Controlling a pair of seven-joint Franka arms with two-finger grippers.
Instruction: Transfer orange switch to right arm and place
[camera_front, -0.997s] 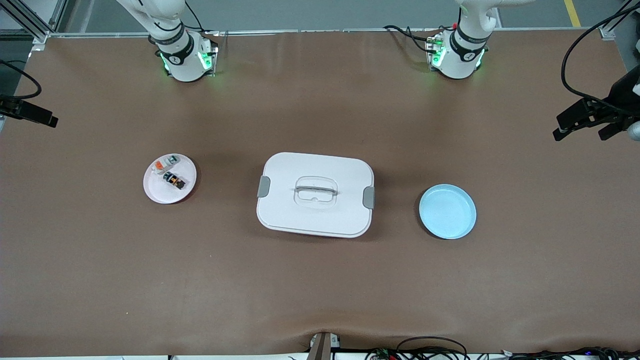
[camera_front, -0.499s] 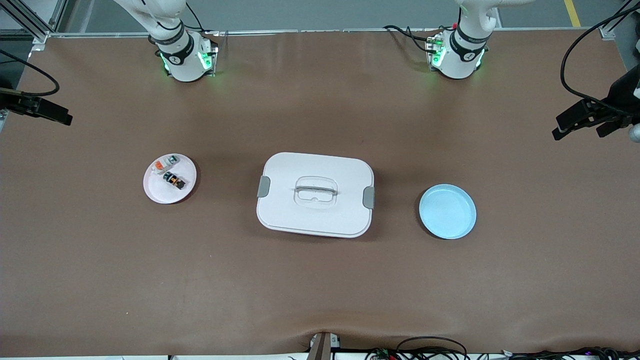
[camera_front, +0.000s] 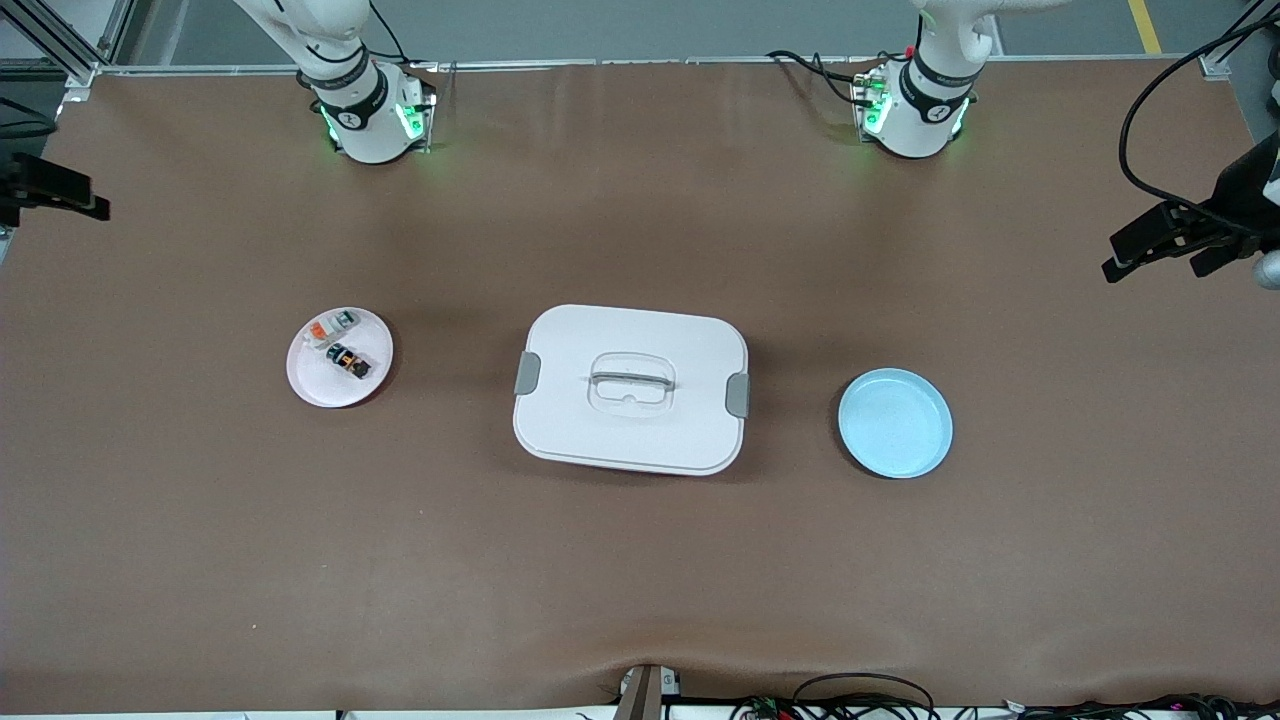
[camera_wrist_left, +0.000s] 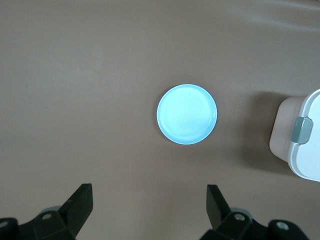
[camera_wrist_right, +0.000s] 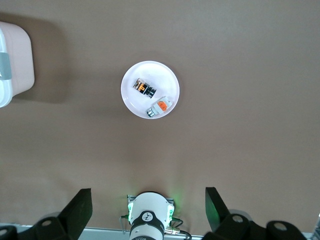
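The orange switch (camera_front: 349, 361), tiny and black with an orange face, lies on a small white plate (camera_front: 318, 385) toward the right arm's end of the table. It also shows in the right wrist view (camera_wrist_right: 145, 88). My right gripper (camera_front: 60, 190) is open and empty, high above that end of the table; in its wrist view (camera_wrist_right: 148, 205) the plate (camera_wrist_right: 135, 102) lies far below. My left gripper (camera_front: 1155, 250) is open and empty, high above the left arm's end; its wrist view (camera_wrist_left: 148, 205) looks down on a light blue plate (camera_wrist_left: 187, 114).
A white-grey piece with an orange patch (camera_front: 330, 326) shares the white plate with the switch. A white lidded box with grey latches (camera_front: 631, 388) stands mid-table. The empty light blue plate (camera_front: 895, 422) lies toward the left arm's end.
My right gripper has shifted at the edge of the front view, first inward, then back out and up. My left gripper has barely moved. Nothing on the table has moved.
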